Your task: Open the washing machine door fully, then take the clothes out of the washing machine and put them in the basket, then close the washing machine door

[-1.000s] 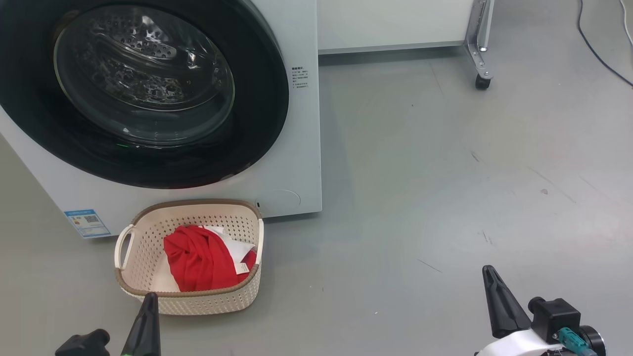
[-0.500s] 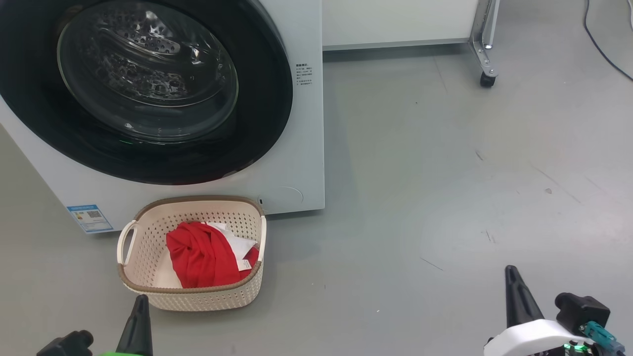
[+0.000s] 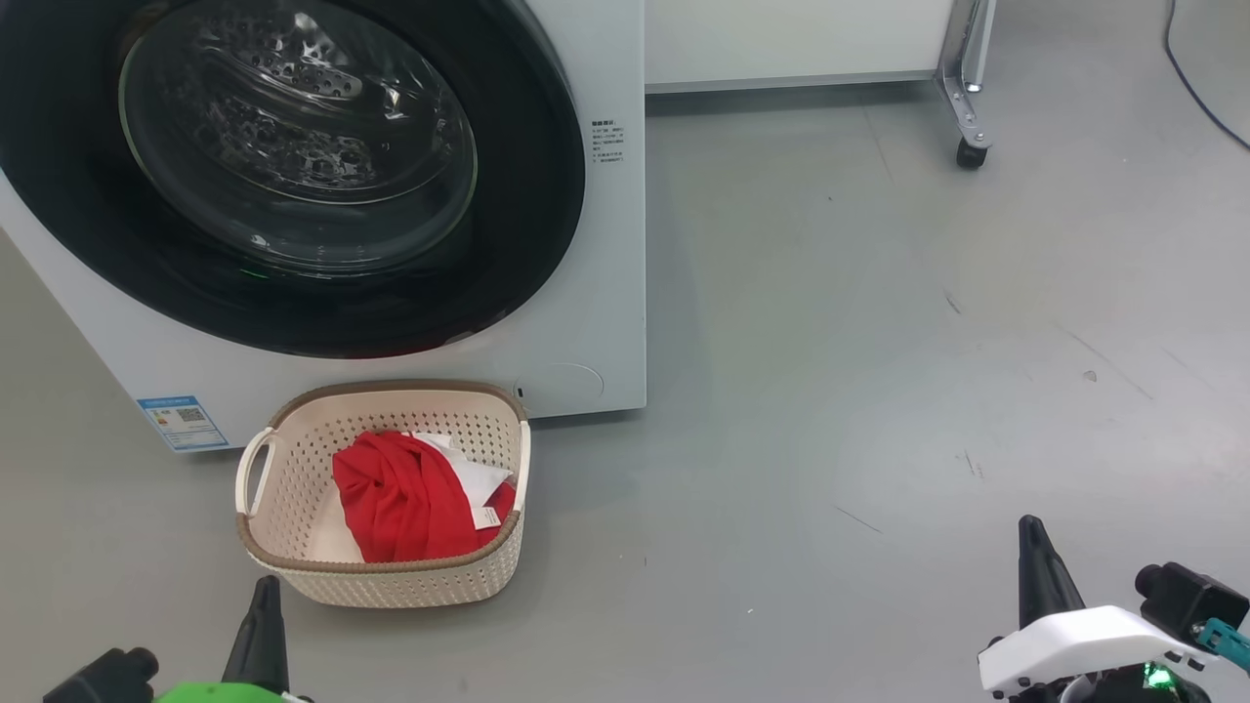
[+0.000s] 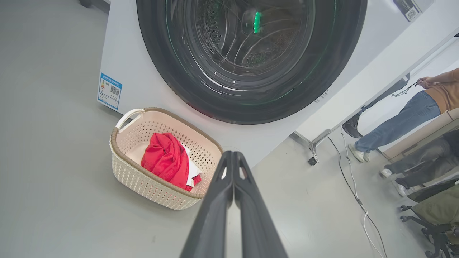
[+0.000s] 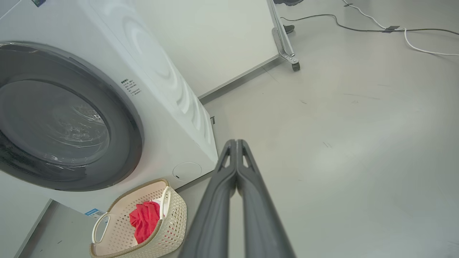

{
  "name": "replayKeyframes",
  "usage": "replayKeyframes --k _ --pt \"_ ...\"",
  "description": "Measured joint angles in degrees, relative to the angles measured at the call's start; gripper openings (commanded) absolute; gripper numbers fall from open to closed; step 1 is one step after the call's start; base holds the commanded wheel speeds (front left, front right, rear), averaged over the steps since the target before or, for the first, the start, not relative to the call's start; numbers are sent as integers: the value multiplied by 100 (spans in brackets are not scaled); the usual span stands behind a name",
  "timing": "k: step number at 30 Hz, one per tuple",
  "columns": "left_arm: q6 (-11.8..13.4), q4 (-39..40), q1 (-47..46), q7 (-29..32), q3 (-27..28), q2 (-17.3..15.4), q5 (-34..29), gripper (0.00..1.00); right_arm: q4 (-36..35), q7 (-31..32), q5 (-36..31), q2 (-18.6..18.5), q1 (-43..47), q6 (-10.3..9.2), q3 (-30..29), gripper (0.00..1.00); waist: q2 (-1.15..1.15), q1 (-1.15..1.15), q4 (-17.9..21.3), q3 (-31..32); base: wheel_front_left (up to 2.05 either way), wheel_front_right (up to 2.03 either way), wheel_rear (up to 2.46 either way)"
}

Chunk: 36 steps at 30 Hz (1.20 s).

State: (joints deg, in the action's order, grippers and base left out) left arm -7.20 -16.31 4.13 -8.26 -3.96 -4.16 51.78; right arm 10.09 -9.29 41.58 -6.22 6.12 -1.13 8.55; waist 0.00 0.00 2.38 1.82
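Door: flush against washer, 11 o'clock in head view.
Clothes: 1 red bundle in basket, 7 o'clock.
Left gripper, right gripper: both finger pairs pressed together, empty.
Finish, as judged: check the latch is seated, then retreat clear of basket.

Left gripper, right gripper — both closed
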Motion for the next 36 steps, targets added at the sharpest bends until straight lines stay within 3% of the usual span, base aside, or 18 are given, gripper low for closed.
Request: replayKeyframes --k 36 --pt "0 24 -340 724 397 94 1983 0 264 671 2670 79 -434 360 -650 0 0 0 -122 -102 0 0 0"
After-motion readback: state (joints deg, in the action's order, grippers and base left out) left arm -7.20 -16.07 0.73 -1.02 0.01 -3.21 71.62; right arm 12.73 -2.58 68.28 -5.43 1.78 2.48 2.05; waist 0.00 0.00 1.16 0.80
